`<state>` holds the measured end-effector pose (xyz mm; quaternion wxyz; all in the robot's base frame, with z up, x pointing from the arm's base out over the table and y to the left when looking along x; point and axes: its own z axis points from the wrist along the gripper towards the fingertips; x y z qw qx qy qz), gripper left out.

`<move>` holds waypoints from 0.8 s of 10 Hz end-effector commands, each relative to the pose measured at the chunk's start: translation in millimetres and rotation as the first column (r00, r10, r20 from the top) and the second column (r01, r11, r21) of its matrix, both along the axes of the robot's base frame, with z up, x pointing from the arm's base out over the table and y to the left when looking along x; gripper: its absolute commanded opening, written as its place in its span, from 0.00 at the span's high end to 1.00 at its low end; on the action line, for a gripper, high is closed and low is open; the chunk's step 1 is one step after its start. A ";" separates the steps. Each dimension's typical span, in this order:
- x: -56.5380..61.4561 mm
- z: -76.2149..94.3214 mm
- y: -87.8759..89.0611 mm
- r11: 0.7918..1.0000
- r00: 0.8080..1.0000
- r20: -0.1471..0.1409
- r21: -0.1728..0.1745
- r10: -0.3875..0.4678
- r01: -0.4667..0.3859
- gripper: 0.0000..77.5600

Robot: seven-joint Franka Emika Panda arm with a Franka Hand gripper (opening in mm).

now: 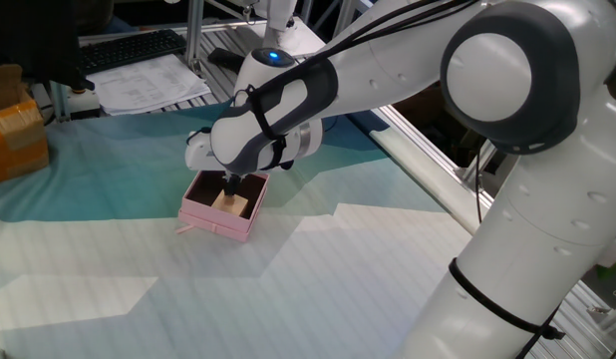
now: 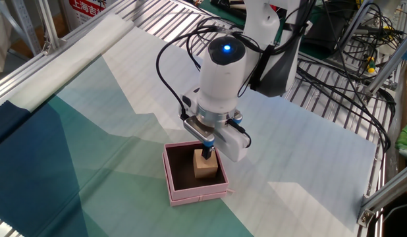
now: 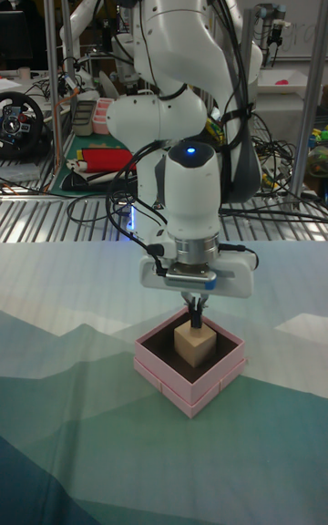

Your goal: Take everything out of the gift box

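The pale-pink gift box sits on the teal and white cloth, its dark inside showing. A light-tan cube stands inside it, toward one corner. My gripper points straight down over the cube, its thin fingers drawn together at the cube's top face. Their tips hide the spot they touch, so I cannot tell whether anything small sits between them. No other piece shows in the box.
An orange-brown taped carton stands at the far left edge. Papers and a keyboard lie behind the cloth. A metal rail borders the cloth on the right, with slatted metal decking beyond.
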<state>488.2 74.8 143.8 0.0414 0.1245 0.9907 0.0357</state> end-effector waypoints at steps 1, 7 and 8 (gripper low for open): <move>0.7 0.1 -0.9 1.000 1.000 0.001 0.004 -0.010 0.010 1.00; 0.7 0.1 -0.9 1.000 1.000 0.000 -0.002 -0.026 0.026 0.00; 0.7 0.1 -0.9 1.000 1.000 0.000 -0.002 -0.026 0.026 0.00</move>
